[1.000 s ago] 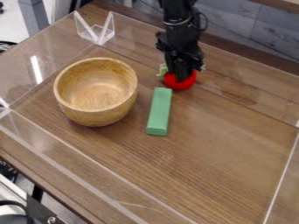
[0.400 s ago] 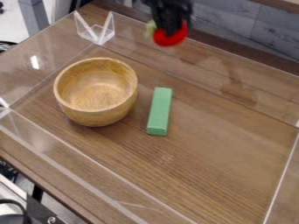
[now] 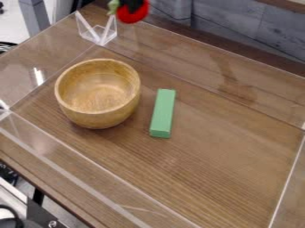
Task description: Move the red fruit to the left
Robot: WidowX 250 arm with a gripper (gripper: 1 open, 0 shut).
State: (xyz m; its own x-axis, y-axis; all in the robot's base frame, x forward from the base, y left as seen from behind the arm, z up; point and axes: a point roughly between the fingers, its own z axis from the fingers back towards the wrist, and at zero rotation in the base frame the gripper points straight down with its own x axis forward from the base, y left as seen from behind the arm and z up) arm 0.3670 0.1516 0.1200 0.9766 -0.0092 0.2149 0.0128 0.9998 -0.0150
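Red and round, the fruit [image 3: 134, 11] shows at the top of the camera view, held in the jaws of the dark gripper [image 3: 127, 12], which are closed on it. The fruit is raised and appears over the far edge of the brown wooden table [image 3: 220, 125], toward that edge's left part; a bit of green shows beside its red skin. Most of the gripper is cut off by the frame, and its fingers are too small and dark to tell apart. Just to the left of the fruit in the view, a clear, pale-edged object [image 3: 98, 30] stands near the table's far left corner. Nearer the camera, the round wooden bowl [image 3: 98, 96] sits toward the left edge of the table, its hollow facing up. Beside it, on the side away from the left edge, the green rectangular block [image 3: 162, 113] lies flat, apart from the bowl, its long sides running roughly between the far and near edges.
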